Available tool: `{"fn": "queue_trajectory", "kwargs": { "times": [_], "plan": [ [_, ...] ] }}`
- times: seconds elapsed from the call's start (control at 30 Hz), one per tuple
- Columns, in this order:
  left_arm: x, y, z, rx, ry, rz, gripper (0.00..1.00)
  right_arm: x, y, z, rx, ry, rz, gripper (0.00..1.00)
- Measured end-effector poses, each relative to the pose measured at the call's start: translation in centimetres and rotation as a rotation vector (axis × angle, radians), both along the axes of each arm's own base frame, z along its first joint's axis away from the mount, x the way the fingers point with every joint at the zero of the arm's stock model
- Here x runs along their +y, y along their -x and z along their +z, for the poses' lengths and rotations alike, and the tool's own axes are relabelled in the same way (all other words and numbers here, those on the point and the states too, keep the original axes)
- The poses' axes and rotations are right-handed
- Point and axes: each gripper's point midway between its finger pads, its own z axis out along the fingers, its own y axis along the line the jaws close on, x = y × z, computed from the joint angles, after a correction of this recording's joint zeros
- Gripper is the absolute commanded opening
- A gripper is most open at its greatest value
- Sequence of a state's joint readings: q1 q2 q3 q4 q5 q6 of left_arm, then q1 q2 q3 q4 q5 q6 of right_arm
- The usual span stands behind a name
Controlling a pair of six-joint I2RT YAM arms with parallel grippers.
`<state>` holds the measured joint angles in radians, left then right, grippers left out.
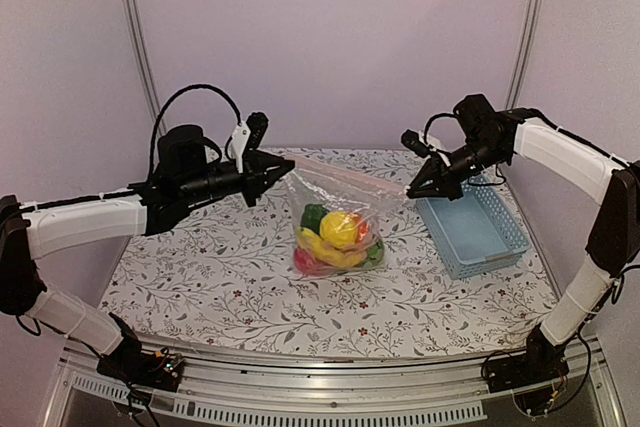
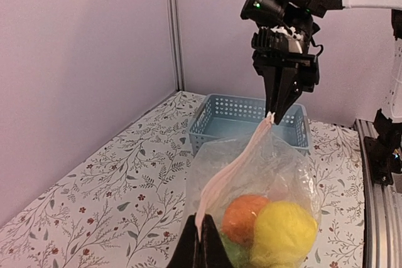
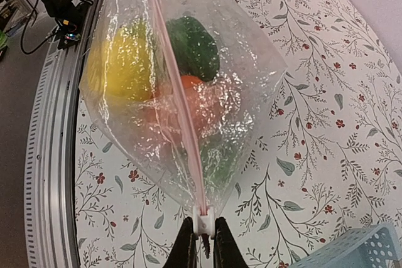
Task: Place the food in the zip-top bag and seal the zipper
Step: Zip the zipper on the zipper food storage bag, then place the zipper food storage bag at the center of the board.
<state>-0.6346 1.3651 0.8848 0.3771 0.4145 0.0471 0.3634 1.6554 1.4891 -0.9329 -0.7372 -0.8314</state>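
A: From above, where is the zip-top bag [image 1: 335,209]?

B: It is strung between the two arms over the middle of the table [image 1: 200,282], a little toward the far edge. The food [image 1: 338,230] is bunched in the bag's bottom: yellow, green and red pieces and a banana. I cannot tell whether the bottom rests on the table.

A: And the grippers?

B: The left gripper [image 1: 285,165] is clamped on one end of the zipper [image 1: 350,176], and the right gripper [image 1: 412,190] on the other. The strip runs between them as a thin pink line. The blue basket [image 1: 475,235] stands by the table's right edge, just beside the right gripper.

A: What does the left wrist show?

B: Its fingers [image 2: 187,252] are pressed together at the bottom of the picture, with the pink strip running in between them. The strip climbs away to the right gripper's tips, which meet on its far end. An orange piece [image 2: 244,216] and a yellow piece [image 2: 284,230] touch each other inside the plastic. The basket sits behind the bag.

A: And the right wrist?

B: The fingers are closed on a small white tab [image 3: 204,221] at the zipper's end. The strip runs up across the bag, with yellow to its left and a green piece [image 3: 195,45] above the orange to its right. It looks like a single line, but I cannot tell whether it is sealed along its whole length. A corner of the basket shows at lower right.
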Motion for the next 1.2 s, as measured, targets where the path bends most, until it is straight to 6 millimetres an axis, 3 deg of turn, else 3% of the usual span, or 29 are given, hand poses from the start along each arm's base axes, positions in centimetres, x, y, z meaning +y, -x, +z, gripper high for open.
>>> {"fn": "queue_trajectory", "kwargs": {
  "times": [0.2,0.47,0.6,0.67,0.73,0.8,0.9,1.0,1.03,1.1,1.2],
  "plan": [
    [-0.5,-1.3,0.1,-0.007,0.022,0.005,0.0,-0.3,-0.8,1.0,-0.02,0.002,-0.022,0.08],
    [-1.1,-10.1,1.8,-0.07,0.072,0.103,0.0,0.5,-7.5,6.6,-0.141,-0.06,-0.112,0.09],
    [0.2,-12.2,3.7,-0.103,0.114,0.12,0.0,1.0,-9.3,7.8,-0.185,-0.078,-0.133,0.1],
    [0.4,-12.1,4.3,-0.113,0.136,0.106,0.02,1.0,-9.4,7.9,-0.191,-0.083,-0.134,0.14],
    [0.4,-11.8,4.3,-0.11,0.149,0.081,0.11,1.2,-9.3,7.5,-0.188,-0.088,-0.13,0.26],
    [0.4,-10.9,3.1,-0.082,0.157,0.058,0.23,1.2,-8.6,6.3,-0.155,-0.088,-0.125,0.4],
    [0.8,-9.0,-1.6,0.029,0.131,0.032,0.44,1.1,-6.4,3.1,-0.068,-0.071,-0.099,0.56],
    [1.7,-6.4,-6.5,0.157,0.082,0.037,0.58,1.0,-4.2,0.7,0.026,-0.065,-0.081,0.62],
    [1.9,-5.5,-7.2,0.18,0.065,0.037,0.62,0.9,-3.6,0.4,0.047,-0.066,-0.081,0.64],
    [2.5,-3.8,-6.9,0.191,0.043,0.047,0.67,0.6,-2.1,0.4,0.071,-0.075,-0.08,0.67],
    [3.7,-2.1,-2.4,0.099,0.059,0.079,0.83,-0.2,-1.0,2.2,0.043,-0.103,-0.108,0.76]
  ]
}}
